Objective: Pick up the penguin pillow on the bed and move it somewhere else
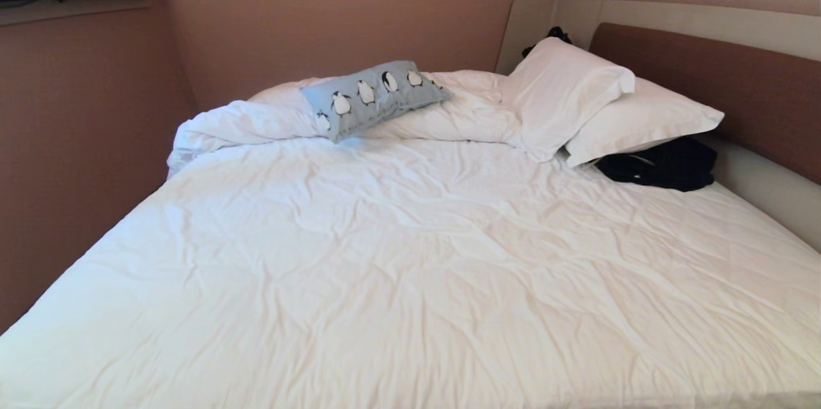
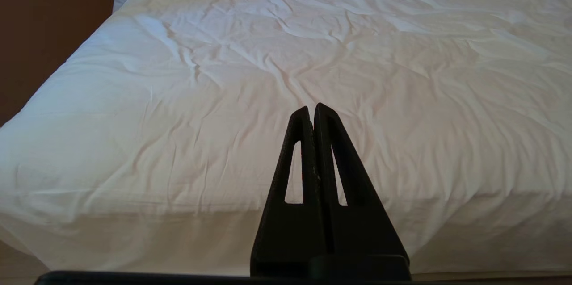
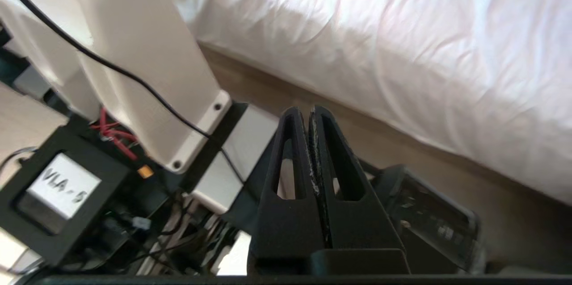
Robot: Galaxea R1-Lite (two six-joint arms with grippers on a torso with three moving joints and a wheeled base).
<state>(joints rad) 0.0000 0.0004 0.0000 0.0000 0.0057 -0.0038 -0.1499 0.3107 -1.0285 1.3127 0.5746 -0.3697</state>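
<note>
Head view: pillow (image 1: 373,97) at bed's (image 1: 410,281) far edge, long axis slanting toward headboard corner. Well short of it at near edge: left tool (image 2: 311,108) and right tool (image 3: 304,111), both pinched together, empty.

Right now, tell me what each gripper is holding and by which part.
Nothing is held. The left gripper and right gripper are both shut on nothing. The penguin pillow lies untouched on the bed.
</note>
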